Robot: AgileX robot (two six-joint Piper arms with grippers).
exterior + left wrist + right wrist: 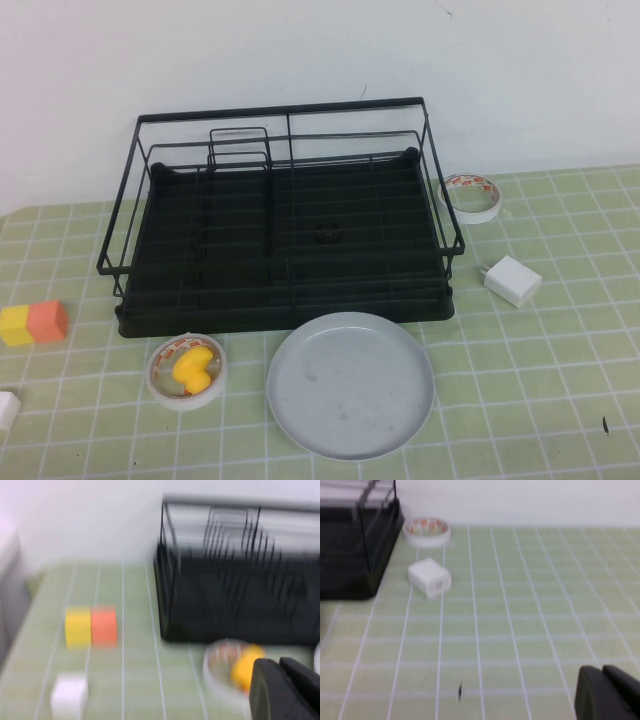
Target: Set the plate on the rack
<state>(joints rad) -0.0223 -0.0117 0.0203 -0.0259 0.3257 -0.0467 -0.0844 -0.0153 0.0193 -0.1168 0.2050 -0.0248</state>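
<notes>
The pale grey-blue plate [351, 383] lies flat on the green checked mat, just in front of the black wire rack [283, 228]. The rack also shows in the left wrist view [240, 580] and, by one corner, in the right wrist view [350, 555]. Neither arm shows in the high view. My left gripper [281, 666] is shut and empty, held high, well back from the tape roll at the rack's front left. My right gripper [603, 672] is shut and empty over bare mat at the right.
A white tape roll with a yellow object inside [187, 371] lies left of the plate. Yellow and orange blocks [33, 323] and a white cube [8, 408] sit at the far left. A second tape roll [472, 195] and a white charger [512, 280] lie right of the rack.
</notes>
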